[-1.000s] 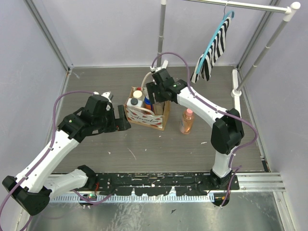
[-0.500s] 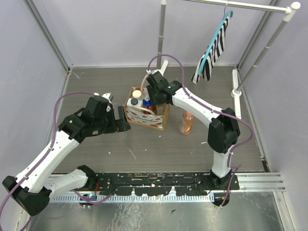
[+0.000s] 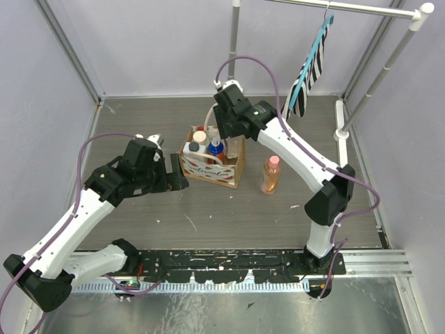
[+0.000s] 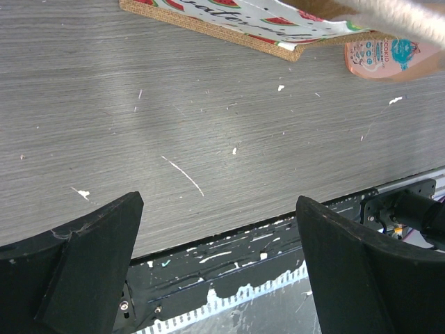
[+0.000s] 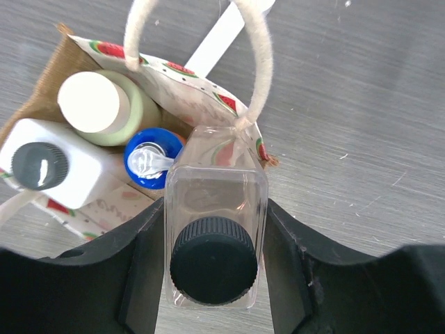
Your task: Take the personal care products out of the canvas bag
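The right hand (image 5: 215,240) is closed on a clear bottle (image 5: 214,198) with a black cap. Both fingers are pressed flat against its sides, and it is held upright at the corner of the canvas bag (image 5: 177,80), close beside a loop handle (image 5: 261,62). Whether its base has cleared the rim cannot be told from the wrist view.

A straight vertical lift is advised, so that the handle is not snagged, before the bottle is carried aside. A white bottle (image 5: 62,167), a blue-capped bottle (image 5: 153,158) and a pale green bottle (image 5: 104,104) are seen inside the bag. An orange bottle (image 3: 270,175) stands on the surface (image 3: 208,216) to the right of the bag. The left hand (image 4: 219,233) is spread wide and empty, just beside the bag's left side.
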{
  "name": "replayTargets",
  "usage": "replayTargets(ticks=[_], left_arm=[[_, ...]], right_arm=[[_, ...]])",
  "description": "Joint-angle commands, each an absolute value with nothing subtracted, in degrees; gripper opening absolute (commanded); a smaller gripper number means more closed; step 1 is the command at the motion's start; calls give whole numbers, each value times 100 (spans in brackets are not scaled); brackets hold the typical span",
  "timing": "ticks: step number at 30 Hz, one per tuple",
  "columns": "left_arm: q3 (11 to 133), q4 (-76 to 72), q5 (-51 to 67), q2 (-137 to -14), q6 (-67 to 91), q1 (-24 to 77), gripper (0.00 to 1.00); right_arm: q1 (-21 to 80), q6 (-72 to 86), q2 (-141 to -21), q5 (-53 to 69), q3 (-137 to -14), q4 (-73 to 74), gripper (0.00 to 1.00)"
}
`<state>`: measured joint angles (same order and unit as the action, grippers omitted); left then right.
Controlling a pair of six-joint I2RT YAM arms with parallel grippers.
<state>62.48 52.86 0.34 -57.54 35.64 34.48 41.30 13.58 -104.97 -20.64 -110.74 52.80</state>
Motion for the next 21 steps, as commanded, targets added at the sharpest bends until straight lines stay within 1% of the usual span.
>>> replayTargets(ticks=[1,10,14,16,19,21], left_arm=[[6192,5185,-24,-5685,3488,3427,99],[6360,4900,-440,-5597,3496,3430,99],[6539,4755,-698,-5656,3379,3423,99],[6653,4489,-852,-5765,3188,3428,99],[6894,4338,-1399,-6095,2798,3428,99],[7075,4184,-1567,-6358,2535,3412,99]], right_arm=[[4159,1170,-9434,-2780,-11799,5159,31],[4150,1143,-8721,-3099,-11482,5316,31],[4041,1145,-8556,-3106,-11008,5251,31],[3929,1150,-8477,-2921,-10619,5037,31],[3773,1167,-8389,-2665,-9939,4656,30],[3649,1196,-8385,-2529,-9658,4518,30]])
